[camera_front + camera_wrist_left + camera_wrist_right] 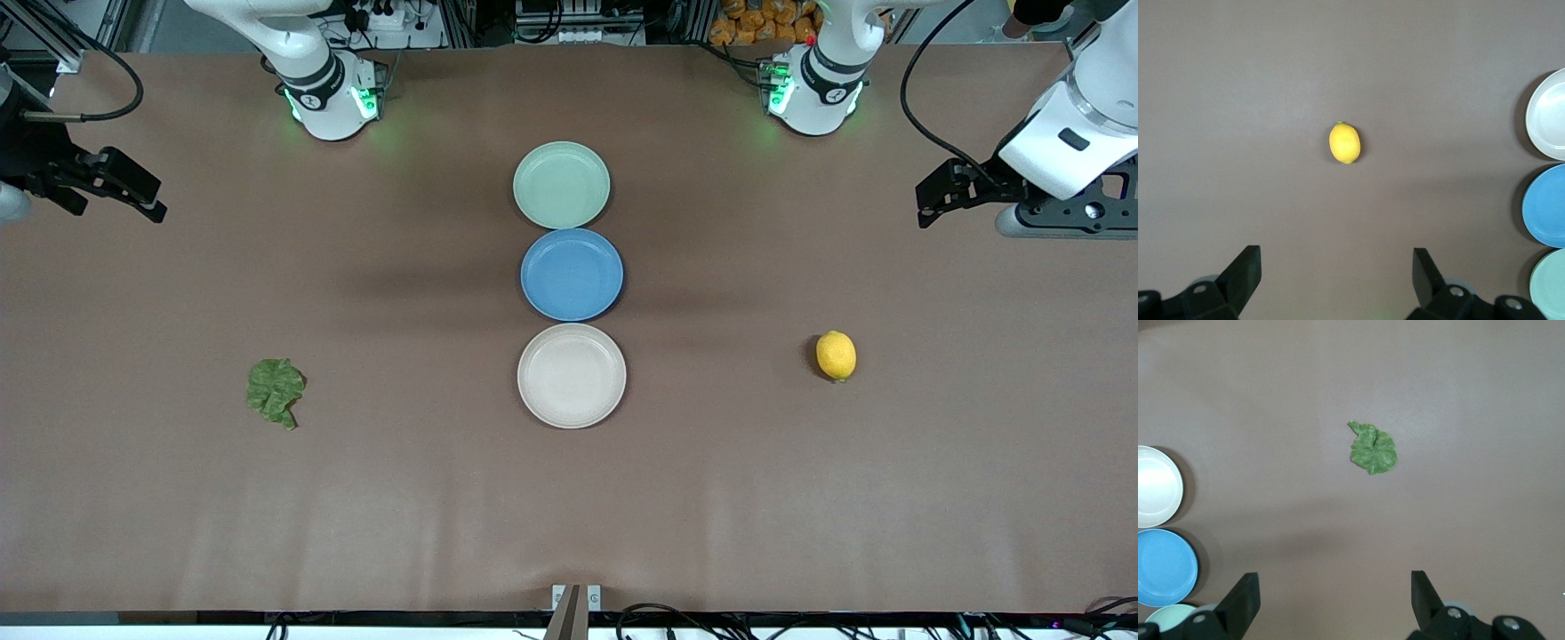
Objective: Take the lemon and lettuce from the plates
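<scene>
The lemon (836,356) lies on the bare table toward the left arm's end, and it shows in the left wrist view (1345,143). The lettuce (276,391) lies on the bare table toward the right arm's end, and it shows in the right wrist view (1373,450). The mint plate (562,184) and the beige plate (572,375) stand empty at mid-table. My left gripper (926,206) (1337,257) is open and empty, up over the left arm's end of the table. My right gripper (156,203) (1335,580) is open and empty, up over the right arm's end.
An empty blue plate (572,274) sits between the mint and beige plates, the three in a row running toward the front camera. The two arm bases stand at the table's edge nearest the robots. The table is covered in brown paper.
</scene>
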